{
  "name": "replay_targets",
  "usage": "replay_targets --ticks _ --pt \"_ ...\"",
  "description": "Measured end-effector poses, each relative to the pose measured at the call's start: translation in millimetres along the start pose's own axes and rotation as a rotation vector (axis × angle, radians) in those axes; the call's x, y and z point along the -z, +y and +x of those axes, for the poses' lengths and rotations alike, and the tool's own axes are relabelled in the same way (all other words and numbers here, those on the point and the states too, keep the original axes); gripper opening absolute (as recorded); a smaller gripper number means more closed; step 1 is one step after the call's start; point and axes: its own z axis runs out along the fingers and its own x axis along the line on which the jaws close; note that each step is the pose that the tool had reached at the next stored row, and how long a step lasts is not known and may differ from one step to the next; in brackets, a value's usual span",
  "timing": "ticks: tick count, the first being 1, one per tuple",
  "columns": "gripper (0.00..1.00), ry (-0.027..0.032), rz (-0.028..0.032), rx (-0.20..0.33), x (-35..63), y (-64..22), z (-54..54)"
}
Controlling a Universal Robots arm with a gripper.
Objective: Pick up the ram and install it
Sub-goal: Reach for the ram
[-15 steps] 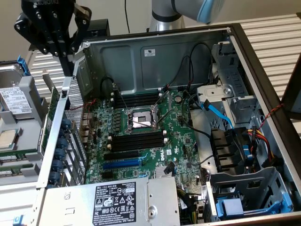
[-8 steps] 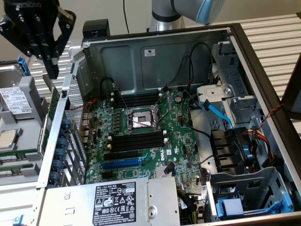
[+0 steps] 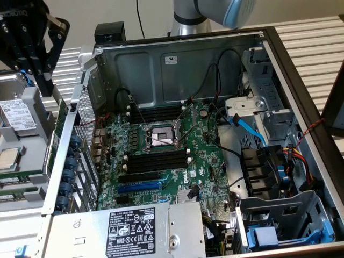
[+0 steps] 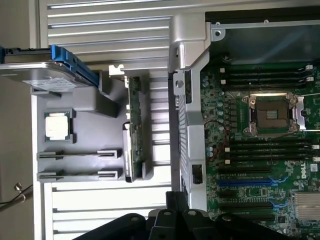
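The task is judged to be at its opening stage: nothing has been lifted or fitted. The gripper is closed, its fingers brought together with nothing between them, and is positioned outside the computer case, beyond the case wall at the exterior view's left. The ram is seated on edge in the parts tray beside that same wall, untouched. Inside the case, the black memory slots are seen unoccupied. Pickup and insertion remain outstanding.
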Motion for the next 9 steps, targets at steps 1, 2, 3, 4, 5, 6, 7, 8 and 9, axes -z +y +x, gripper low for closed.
replay_targets --ticks 1,2,3,4,5,6,7,8,9 --pt "0.11 -0.0015 -0.0002 0.0 -0.3 -0.9 3.2" --pt "0.11 -0.0031 -0.0006 0.0 -0.6 -1.6 6.6" --pt "0.11 -0.005 -0.0012 0.0 -1.1 -2.3 10.0" --pt "0.11 -0.0071 -0.0019 0.0 -1.6 -3.0 13.5" --pt "0.11 -0.008 -0.0023 0.0 -2.0 -3.6 17.3" --pt "0.11 -0.0085 -0.0026 0.0 -2.3 -4.3 21.6" --pt "0.11 -0.0087 -0.003 0.0 -2.7 -5.0 25.9" --pt "0.11 -0.0089 -0.0032 0.0 -3.1 -5.7 30.1" --pt "0.11 -0.009 -0.0033 0.0 -3.7 -6.3 34.7"
